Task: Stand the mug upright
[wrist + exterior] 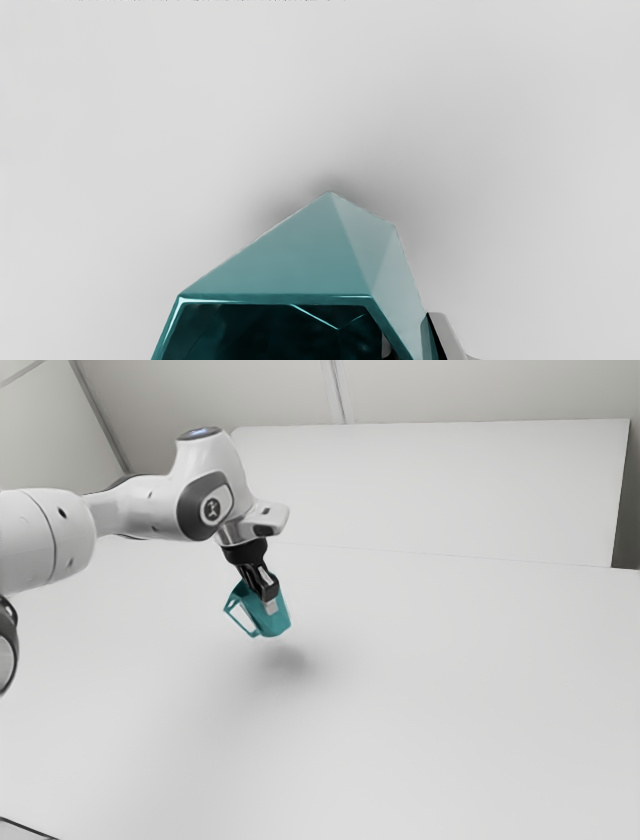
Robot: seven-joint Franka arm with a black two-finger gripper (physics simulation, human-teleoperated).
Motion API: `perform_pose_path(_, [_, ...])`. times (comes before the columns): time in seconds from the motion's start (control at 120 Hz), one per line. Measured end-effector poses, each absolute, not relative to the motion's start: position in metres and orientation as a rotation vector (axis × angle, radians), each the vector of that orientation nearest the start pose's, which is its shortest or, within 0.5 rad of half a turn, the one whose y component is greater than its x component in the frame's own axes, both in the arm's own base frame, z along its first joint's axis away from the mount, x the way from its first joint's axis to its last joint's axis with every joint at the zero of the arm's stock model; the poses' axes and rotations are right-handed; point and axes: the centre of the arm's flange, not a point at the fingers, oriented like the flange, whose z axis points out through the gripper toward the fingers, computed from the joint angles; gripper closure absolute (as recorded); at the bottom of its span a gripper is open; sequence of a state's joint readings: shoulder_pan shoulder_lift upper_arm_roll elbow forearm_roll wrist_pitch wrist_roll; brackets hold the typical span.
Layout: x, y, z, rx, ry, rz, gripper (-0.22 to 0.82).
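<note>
From where I stand, the glossy teal mug with flat, angular sides [268, 626] is up in the air over the broad, plain white table [430, 710], its soft grey shadow lying on the surface below. It leans rather than standing straight, the open mouth toward the hand and the base downward, and its squared, open-loop handle [237, 622] juts toward the exterior view's left. The wrist view shows straight-edged facets meeting in sharp corners, a bright line along the rim [275, 299], and an inside of far darker teal. The black two-finger gripper [270, 603] has hold of the mug by its side wall; near the rim, it looks as if one finger is inside and the other outside, though little of the inner one can be seen. On the jointed white robot arm [45, 540] there is a small pale emblem on a dark grey patch [211, 510], with no letters I can read, and the visible faces of the mug are plain teal. I count one mug, with one handle, one arm, one gripper and one table.
</note>
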State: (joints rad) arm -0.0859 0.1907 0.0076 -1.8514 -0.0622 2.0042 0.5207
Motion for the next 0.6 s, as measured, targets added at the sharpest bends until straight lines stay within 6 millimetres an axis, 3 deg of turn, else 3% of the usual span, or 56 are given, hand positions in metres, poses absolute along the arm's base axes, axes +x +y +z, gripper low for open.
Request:
perform_pose_path(0.258, [0.613,-0.049,0.394,-2.966,0.903,0.036,0.78])
perform_pose_path(0.6, [0.621,-0.051,0.364,-2.955,0.875,0.041,0.78])
